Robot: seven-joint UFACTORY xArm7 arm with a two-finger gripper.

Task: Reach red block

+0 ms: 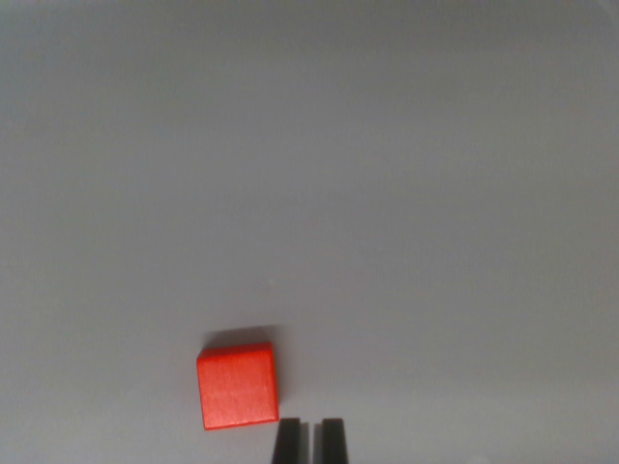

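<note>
Tool (pixel 309 440) tips sit nearly pressed together, holding nothing, just right of the block (pixel 238 386) near the surface's (pixel 387 193) bottom edge. Almost there; it must slide left.

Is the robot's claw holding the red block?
No, nothing is held. The gripper is nearly closed on empty air, just to the wrist view's right of the red block.

The place looked like a bare test bench, though little showed it: only a plain, featureless grey tabletop (pixel 387 174) filled the wrist view to every edge.
</note>
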